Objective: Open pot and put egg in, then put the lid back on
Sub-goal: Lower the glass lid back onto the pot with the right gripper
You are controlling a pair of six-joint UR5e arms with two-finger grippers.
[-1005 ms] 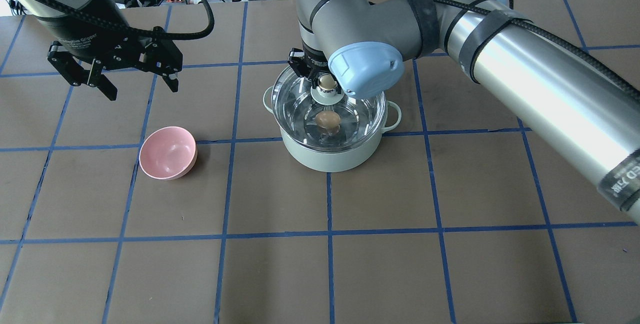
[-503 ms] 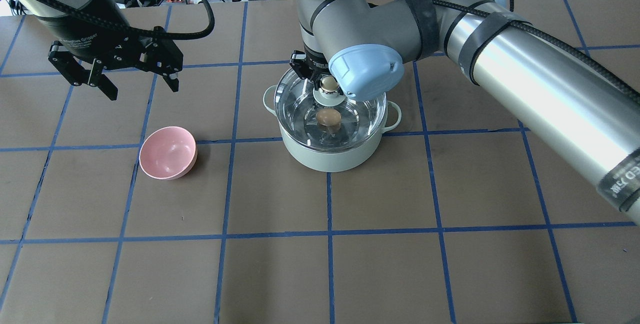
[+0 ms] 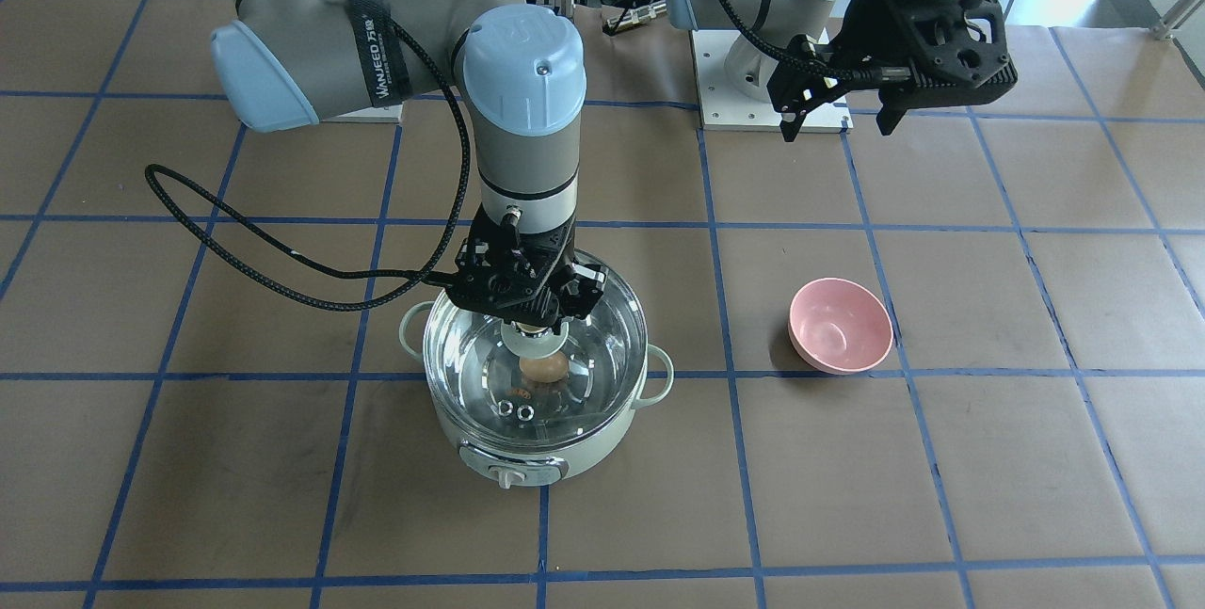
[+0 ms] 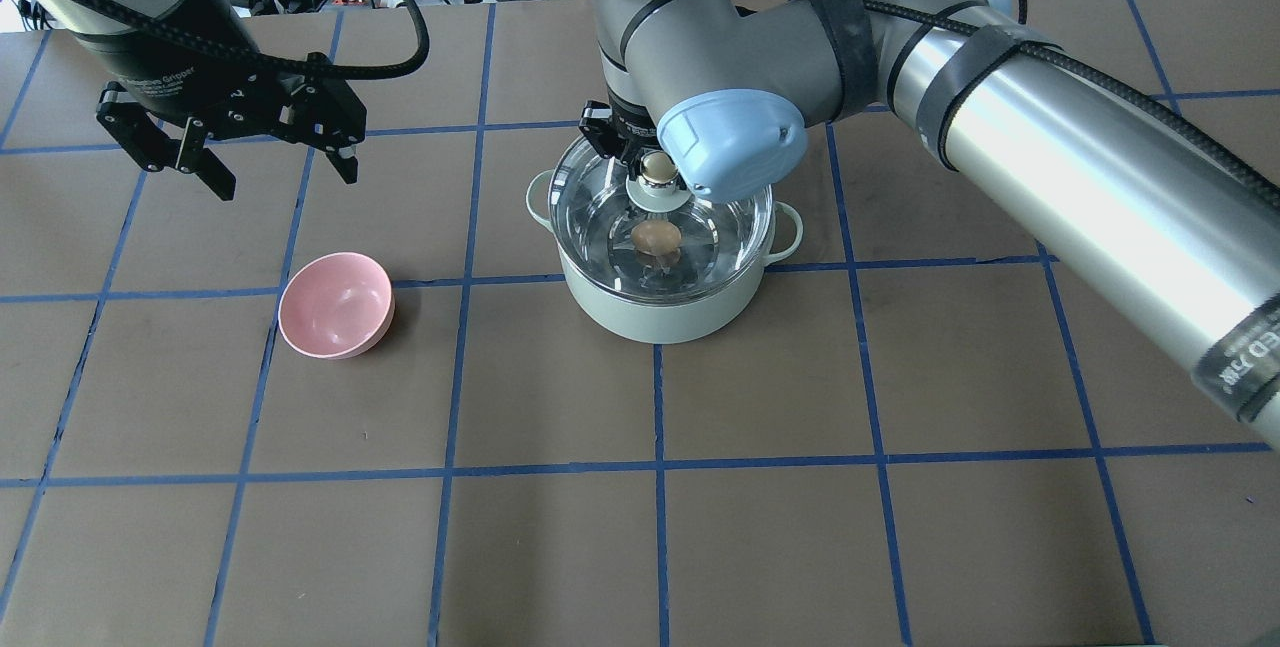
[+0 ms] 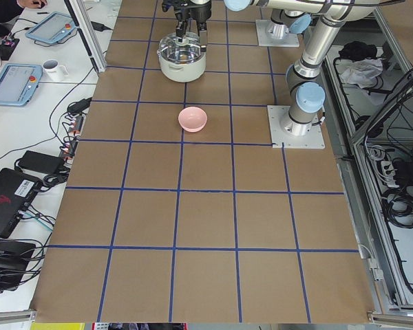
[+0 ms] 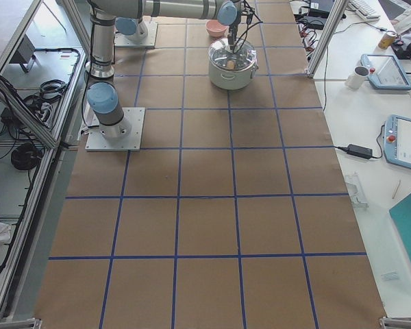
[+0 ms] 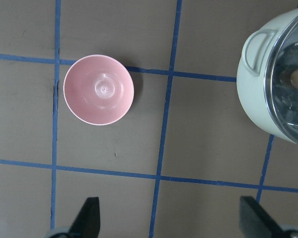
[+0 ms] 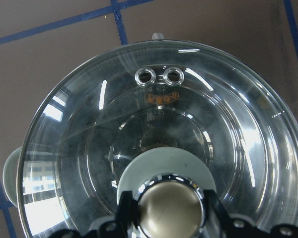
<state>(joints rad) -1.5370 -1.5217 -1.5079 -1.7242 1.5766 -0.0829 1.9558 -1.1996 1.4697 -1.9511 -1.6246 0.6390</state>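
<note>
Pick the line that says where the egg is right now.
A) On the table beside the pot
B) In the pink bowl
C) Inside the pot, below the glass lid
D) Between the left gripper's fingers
C: the egg shows through the clear lid, lying inside the pot.

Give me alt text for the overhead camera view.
The right tool holds the glass lid by its knob over the mint-green pot, the egg visible inside. The left tool hangs open at upper left; a pink bowl sits on the table.
</note>
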